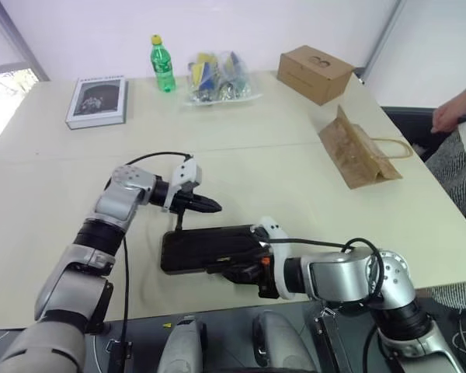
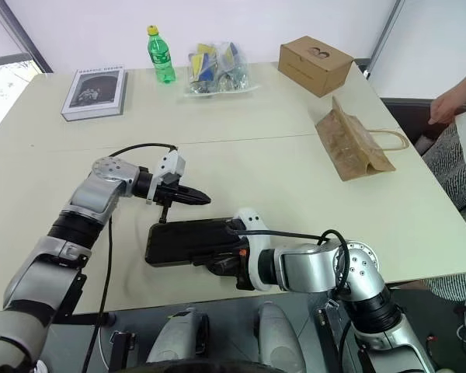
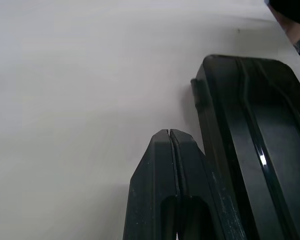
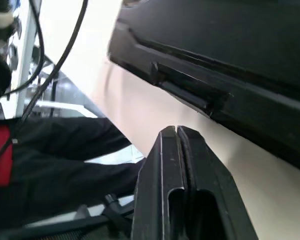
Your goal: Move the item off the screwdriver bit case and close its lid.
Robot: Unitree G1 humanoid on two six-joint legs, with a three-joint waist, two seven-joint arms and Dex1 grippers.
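— Hands, entry one: left hand (image 1: 210,205), fingers pressed together, empty, just beside the far edge of the screwdriver bit case (image 1: 206,249); right hand (image 4: 176,132), fingers pressed together, empty, at the case's near edge.

— Case?

— Dark, flat on the near counter (image 1: 295,171); lid (image 2: 188,237) down over it.

— Item?

— Paper bag (image 1: 357,151), far right on the counter, well apart from the case; twine handle toward the right edge.

Office: cream meeting table (image 1: 295,167)
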